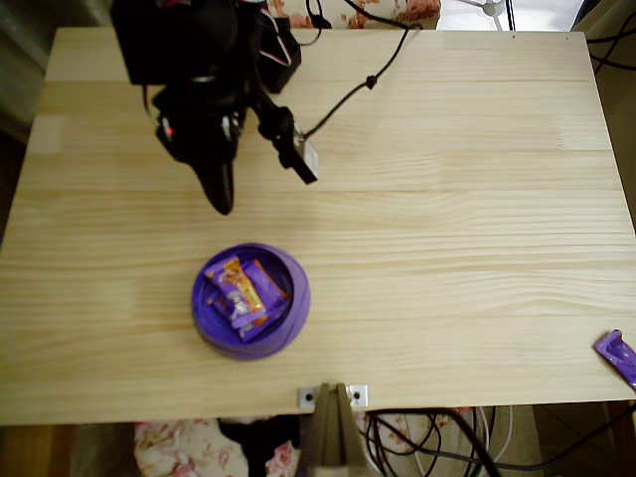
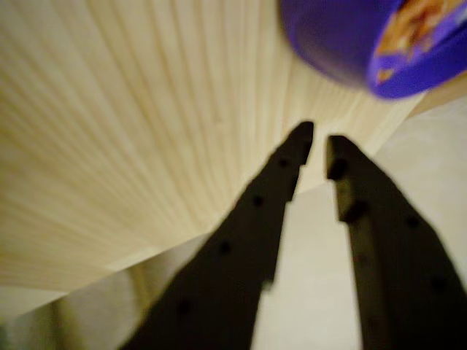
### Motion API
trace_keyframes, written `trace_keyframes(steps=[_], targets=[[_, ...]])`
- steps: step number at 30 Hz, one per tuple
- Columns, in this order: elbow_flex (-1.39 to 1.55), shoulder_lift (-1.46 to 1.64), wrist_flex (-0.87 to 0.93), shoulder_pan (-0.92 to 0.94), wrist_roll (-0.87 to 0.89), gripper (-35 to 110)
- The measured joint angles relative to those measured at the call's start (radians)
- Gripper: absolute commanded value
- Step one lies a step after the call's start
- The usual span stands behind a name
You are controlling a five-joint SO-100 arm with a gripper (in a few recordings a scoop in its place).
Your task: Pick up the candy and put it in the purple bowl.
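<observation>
Pale wooden table [image 1: 447,199]. Black gripper [image 2: 319,140] at 11 o'clock, nearly closed, empty. Purple bowl [image 1: 297,288] toward 6, holding orange-and-purple wrapped candies, print unreadable. Candy [image 1: 617,351] alone at 4, table's edge.

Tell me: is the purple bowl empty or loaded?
Loaded. The overhead view shows the purple bowl holding several wrapped candies, orange and purple.

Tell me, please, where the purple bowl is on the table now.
In the overhead view the purple bowl sits left of centre near the table's front edge, below the gripper, with candies inside.
</observation>
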Motion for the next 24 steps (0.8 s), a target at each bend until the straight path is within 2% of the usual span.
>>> trace_keyframes(steps=[5,24], targets=[[0.000,0.014,0.055,-0.014,0.038,0],[-0.092,-0.161,0.046,-0.115,0.135,0]])
